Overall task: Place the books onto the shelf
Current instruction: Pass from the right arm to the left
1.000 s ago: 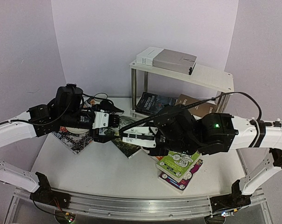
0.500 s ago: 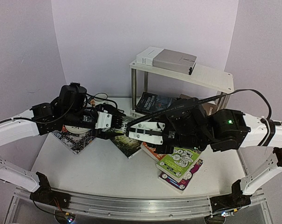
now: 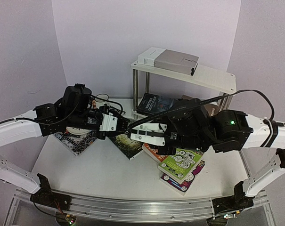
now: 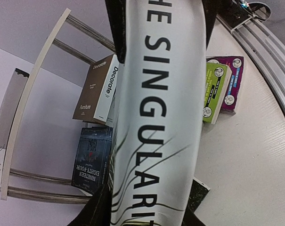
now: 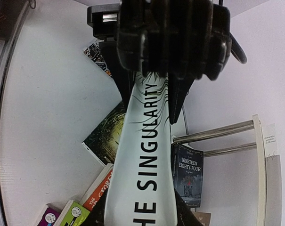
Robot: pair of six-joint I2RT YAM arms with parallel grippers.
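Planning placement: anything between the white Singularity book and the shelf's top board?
A navy book and a brown book visible between the white book and the shelf's top board. A grey book occupies the top board's left end; right end is bare.

**Colours around the white shelf**

The shelf point(image 3: 213, 77) has white boards and shiny metal legs. On it lies a grey and white book point(image 3: 149, 56). Under it are a navy book point(image 4: 93, 157) and a brown book point(image 4: 97, 92). Before it, the Singularity book point(image 4: 156, 117) is white with black letters and thin black lines. The lime book point(image 4: 214, 89) and magenta book point(image 4: 234, 77) carry round emblems.
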